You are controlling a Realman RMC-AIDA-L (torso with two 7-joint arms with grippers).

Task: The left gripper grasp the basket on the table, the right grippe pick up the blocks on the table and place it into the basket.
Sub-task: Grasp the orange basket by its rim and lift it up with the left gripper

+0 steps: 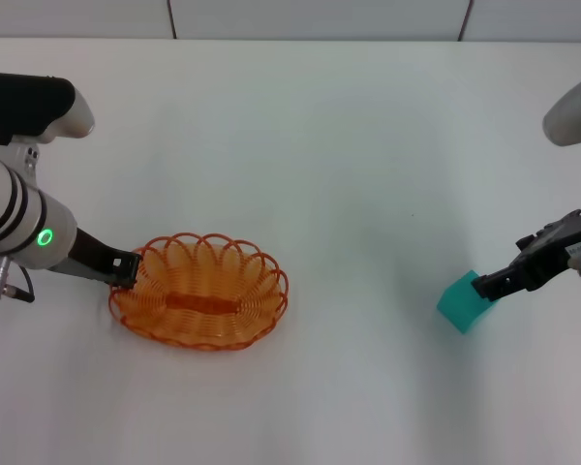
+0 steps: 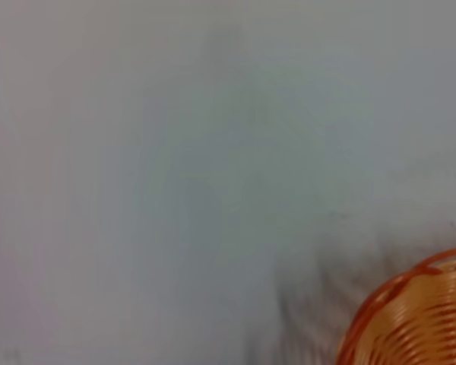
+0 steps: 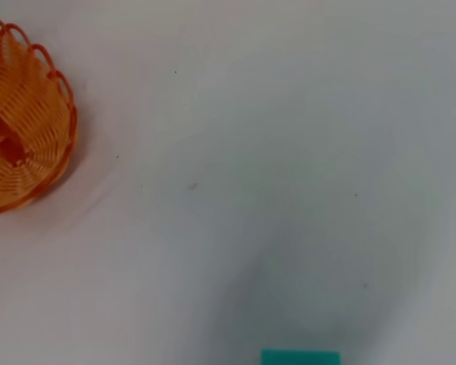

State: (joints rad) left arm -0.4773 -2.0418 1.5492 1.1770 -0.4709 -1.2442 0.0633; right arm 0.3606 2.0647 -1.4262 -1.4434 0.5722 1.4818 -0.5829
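Table (image 1: pixel 349 145): plain white top, filling most of the head view.

Basket (image 1: pixel 200 289): oval orange wire basket with looped rim, lower left of centre in the head view, resting on the table. Part of it also shows at the lower right corner of the left wrist view (image 2: pixel 418 319) and at the upper left edge of the right wrist view (image 3: pixel 23 129).

Left gripper (image 1: pixel 124 269): black jaws at the left end of the basket, closed on its rim; arm with green ring light enters from the left edge of the frame.

Block (image 1: pixel 465 300): one small teal-green cube, lower right of the head view, well apart from the basket, tilted. A strip of it shows at the bottom edge of the right wrist view (image 3: pixel 299 357).

Right gripper (image 1: pixel 489 286): black jaws reaching in from the right edge, tips overlapping the cube's right side in the head view, open and not gripping it. Whether the cube touches the table cannot be told.
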